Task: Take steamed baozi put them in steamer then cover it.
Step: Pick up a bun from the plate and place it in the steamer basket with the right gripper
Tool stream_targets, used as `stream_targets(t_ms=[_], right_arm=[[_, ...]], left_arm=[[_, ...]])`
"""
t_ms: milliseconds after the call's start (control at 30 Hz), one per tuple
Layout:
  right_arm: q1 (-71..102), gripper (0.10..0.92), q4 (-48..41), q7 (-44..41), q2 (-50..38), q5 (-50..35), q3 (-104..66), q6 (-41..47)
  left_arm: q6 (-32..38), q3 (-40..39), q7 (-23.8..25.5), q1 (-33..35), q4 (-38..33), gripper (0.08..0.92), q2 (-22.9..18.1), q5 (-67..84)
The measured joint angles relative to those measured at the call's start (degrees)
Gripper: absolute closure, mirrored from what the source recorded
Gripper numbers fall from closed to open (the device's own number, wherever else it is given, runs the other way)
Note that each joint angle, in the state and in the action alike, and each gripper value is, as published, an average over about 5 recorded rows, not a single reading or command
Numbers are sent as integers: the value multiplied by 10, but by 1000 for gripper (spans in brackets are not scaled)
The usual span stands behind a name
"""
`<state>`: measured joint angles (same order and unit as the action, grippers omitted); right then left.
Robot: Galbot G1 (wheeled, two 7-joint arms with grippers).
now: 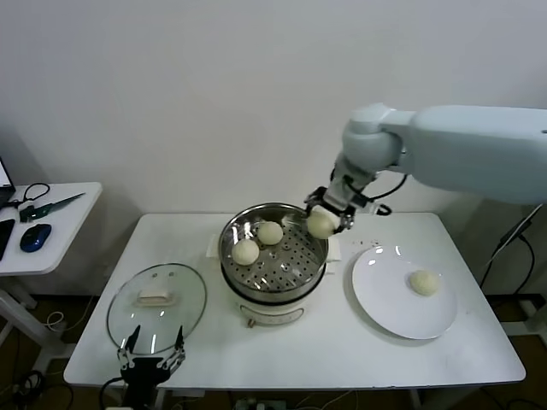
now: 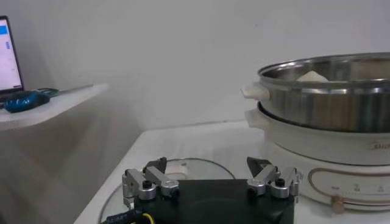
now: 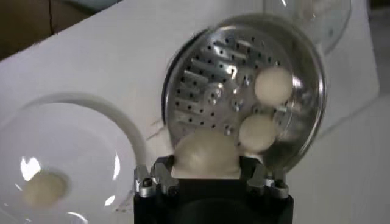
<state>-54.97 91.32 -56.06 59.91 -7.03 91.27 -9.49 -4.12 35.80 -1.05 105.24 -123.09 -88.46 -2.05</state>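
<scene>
Baozi are distributed over three places on a white rectangular bench (image 1: 359, 342) that stands against a plain pale wall. At the near left edge, the left pincer (image 1: 152, 348) hangs idle with its fingers spread wide, just in front of a round glass lid (image 1: 156, 306) with a pale handle, which lies flat on the bench. To the near right, a flat white round plate (image 1: 385, 290) carries one smooth cream bun (image 1: 424, 282). At the centre stands the steamer (image 1: 273, 256): a shiny round steel pot on a white base, fitted inside with a perforated tray. Two buns (image 1: 257, 242) rest on the tray's far left part, close together. Above the steamer's far right rim, the right pincer (image 1: 329, 220) is pinching a third bun (image 1: 320, 224) between its fingers. Far left, a separate white side table (image 1: 51, 231) holds a blue mouse (image 1: 35, 237) and cables.
</scene>
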Motion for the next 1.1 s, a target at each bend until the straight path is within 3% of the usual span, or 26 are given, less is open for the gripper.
stream_targets(t_ms=[533, 933, 1100], right_arm=[[112, 313, -27, 46, 104, 127, -13, -45], [161, 312, -57, 51, 128, 149, -17, -57], [166, 252, -62, 49, 130, 144, -17, -62]], left_arm=[[3, 8, -1, 6, -7, 177, 0, 2], [3, 10, -1, 6, -6, 177, 0, 3], [3, 9, -1, 7, -6, 177, 0, 3]])
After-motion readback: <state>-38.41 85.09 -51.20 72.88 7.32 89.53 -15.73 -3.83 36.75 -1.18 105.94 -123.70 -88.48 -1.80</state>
